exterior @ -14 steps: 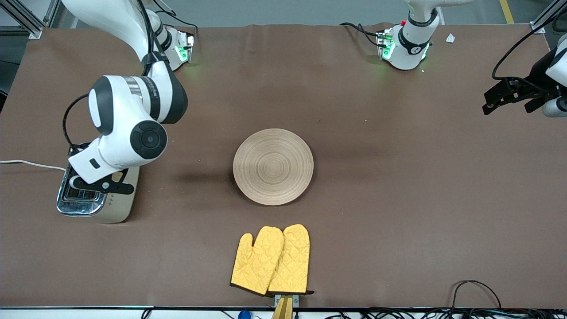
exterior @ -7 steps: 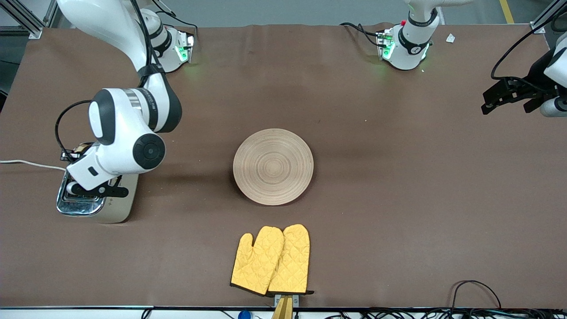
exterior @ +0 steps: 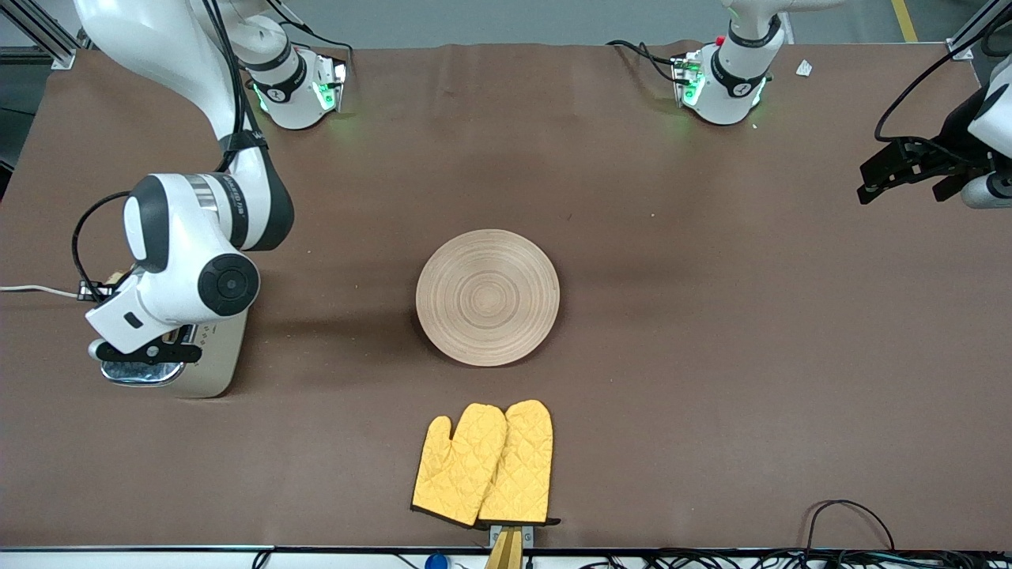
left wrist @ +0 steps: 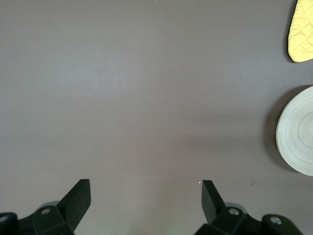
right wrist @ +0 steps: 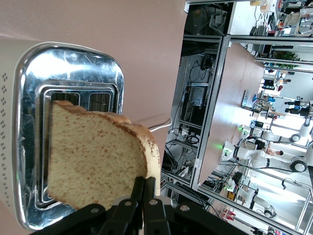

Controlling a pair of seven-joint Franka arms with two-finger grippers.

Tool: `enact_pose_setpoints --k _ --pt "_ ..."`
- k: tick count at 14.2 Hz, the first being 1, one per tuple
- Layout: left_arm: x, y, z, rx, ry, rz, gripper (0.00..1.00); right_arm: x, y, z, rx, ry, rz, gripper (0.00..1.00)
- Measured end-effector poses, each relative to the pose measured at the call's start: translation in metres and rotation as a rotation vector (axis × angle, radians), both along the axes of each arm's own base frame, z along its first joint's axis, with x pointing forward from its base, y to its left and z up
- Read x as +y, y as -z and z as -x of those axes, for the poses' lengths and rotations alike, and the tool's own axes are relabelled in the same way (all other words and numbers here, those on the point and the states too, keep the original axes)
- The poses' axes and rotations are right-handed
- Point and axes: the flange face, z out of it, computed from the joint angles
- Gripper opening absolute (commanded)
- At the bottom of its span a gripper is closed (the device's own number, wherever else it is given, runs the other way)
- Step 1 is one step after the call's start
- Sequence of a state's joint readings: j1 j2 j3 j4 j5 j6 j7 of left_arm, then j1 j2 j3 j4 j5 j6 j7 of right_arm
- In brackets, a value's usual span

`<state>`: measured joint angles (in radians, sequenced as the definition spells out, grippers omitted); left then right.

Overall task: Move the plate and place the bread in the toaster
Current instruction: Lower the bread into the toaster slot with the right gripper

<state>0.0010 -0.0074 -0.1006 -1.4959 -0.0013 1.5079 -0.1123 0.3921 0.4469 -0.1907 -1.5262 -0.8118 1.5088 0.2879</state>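
My right gripper [right wrist: 145,182] is shut on the bread [right wrist: 93,156], a light brown slice with a darker crust. It holds the slice on edge just above the slots in the chrome top of the cream toaster [right wrist: 29,98]. In the front view the right hand covers most of the toaster [exterior: 207,365] at the right arm's end of the table. The plate [exterior: 488,297] lies bare at the table's middle. My left gripper [exterior: 867,188] is open and empty above the left arm's end of the table; the left arm waits.
A pair of yellow oven mitts [exterior: 484,462] lies nearer to the front camera than the plate. The toaster's white cord [exterior: 35,290] runs off the table's end. Cables [exterior: 850,521] lie at the front edge. The left wrist view shows the plate's rim [left wrist: 298,132] and a mitt [left wrist: 302,29].
My right hand has shifted with the bread across the toaster's top toward the table's end and now covers more of the chrome. The left arm has barely moved.
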Motion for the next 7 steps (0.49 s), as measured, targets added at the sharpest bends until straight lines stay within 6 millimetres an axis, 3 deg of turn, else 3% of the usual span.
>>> enact_pose_setpoints --k 7 --pt "-0.003 0.000 0.000 0.000 0.006 0.000 1.00 -0.011 0.014 0.002 0.020 -0.004 0.008 0.00"
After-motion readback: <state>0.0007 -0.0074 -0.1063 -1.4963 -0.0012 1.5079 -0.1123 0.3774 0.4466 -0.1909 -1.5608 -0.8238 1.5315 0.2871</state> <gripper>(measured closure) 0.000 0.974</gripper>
